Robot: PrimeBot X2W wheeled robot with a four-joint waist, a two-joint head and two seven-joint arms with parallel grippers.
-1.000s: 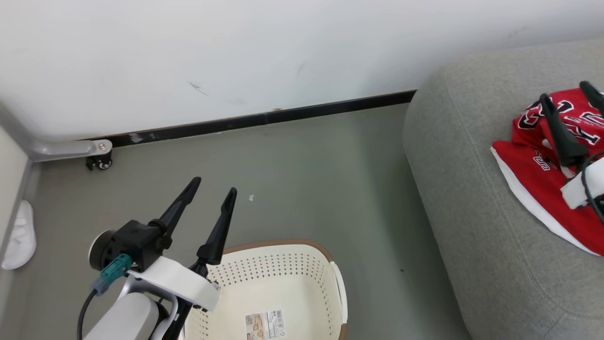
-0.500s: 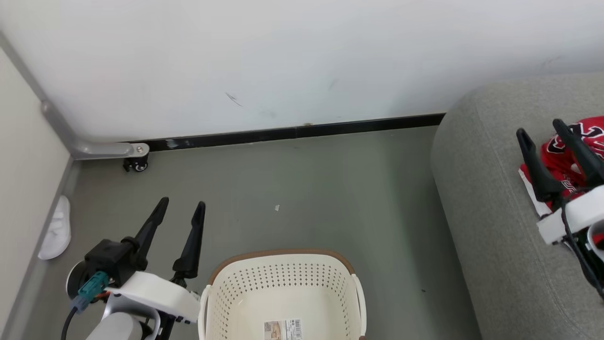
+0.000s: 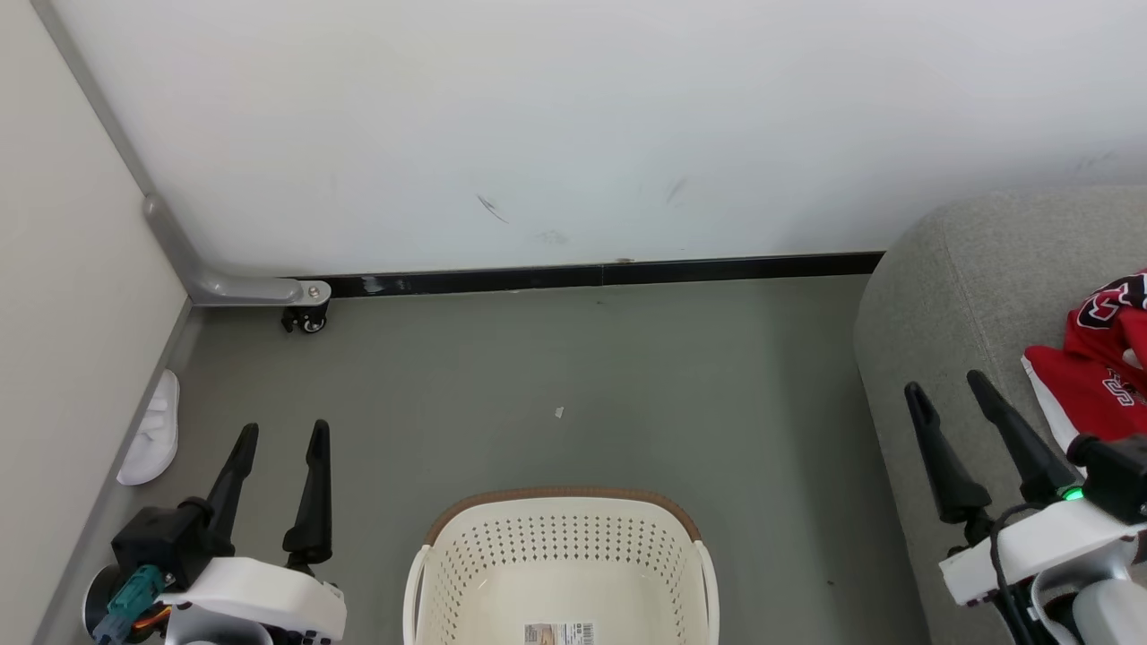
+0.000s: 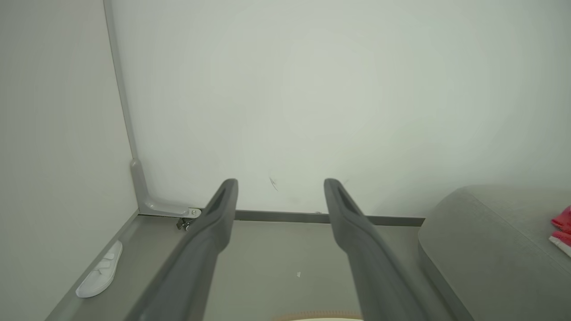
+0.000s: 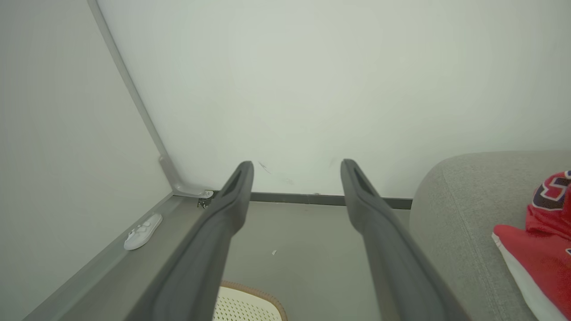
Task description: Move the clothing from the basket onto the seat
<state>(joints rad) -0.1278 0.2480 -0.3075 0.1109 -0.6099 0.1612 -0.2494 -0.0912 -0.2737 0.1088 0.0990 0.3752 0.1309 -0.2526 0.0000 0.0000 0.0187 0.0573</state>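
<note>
The red clothing (image 3: pixel 1098 367) with white trim and lettering lies on the grey seat (image 3: pixel 968 305) at the right edge; it also appears as red cloth (image 5: pixel 542 240) in the right wrist view and a red scrap (image 4: pixel 563 227) in the left wrist view. The cream basket (image 3: pixel 560 546) with a brown rim stands on the floor at the bottom middle, holding just a label. My left gripper (image 3: pixel 282 434) is open at the lower left, apart from the basket. My right gripper (image 3: pixel 948 387) is open over the seat's front edge, left of the clothing, holding nothing.
A white wall with a black skirting (image 3: pixel 591 273) runs behind. A grey bracket with a caster (image 3: pixel 305 318) sits at the left corner. A white slipper (image 3: pixel 152 430) lies by the left panel. A small white scrap (image 3: pixel 558 412) is on the grey floor.
The head camera has swung left, shifting the scene right. My right gripper has drawn back off the clothing to the seat's front edge. My left gripper has pulled back beside the basket.
</note>
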